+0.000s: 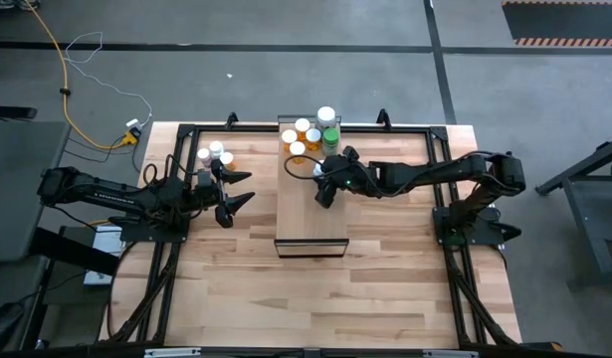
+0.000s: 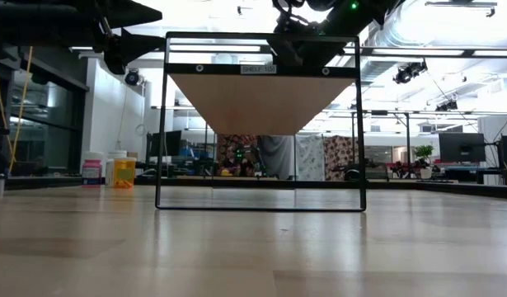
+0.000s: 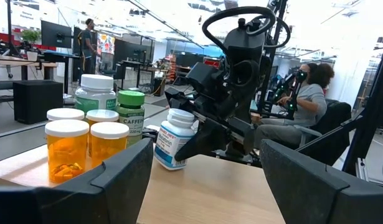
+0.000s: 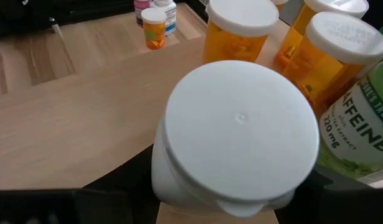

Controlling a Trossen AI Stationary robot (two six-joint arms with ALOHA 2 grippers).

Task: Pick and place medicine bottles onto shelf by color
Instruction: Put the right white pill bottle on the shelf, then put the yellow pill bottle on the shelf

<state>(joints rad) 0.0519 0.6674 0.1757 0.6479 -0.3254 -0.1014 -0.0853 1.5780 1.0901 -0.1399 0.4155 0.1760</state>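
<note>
- On the planked wood table (image 1: 385,288), the left gripper (image 1: 238,191) has its fingers apart, empty, beside three bottles (image 1: 215,154).
- We see the right gripper (image 1: 326,189) clamped on a white bottle (image 4: 235,137) over the shelf (image 1: 306,214), near the orange bottles (image 1: 299,138).
- Behind, an open workshop with a seated person (image 3: 303,102).

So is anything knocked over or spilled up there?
No, nothing spilled. The bottles on the shelf all stand upright, capped. The right claw holds a white bottle just above the shelf. Three more bottles wait upright on the table by the left claw.
</note>
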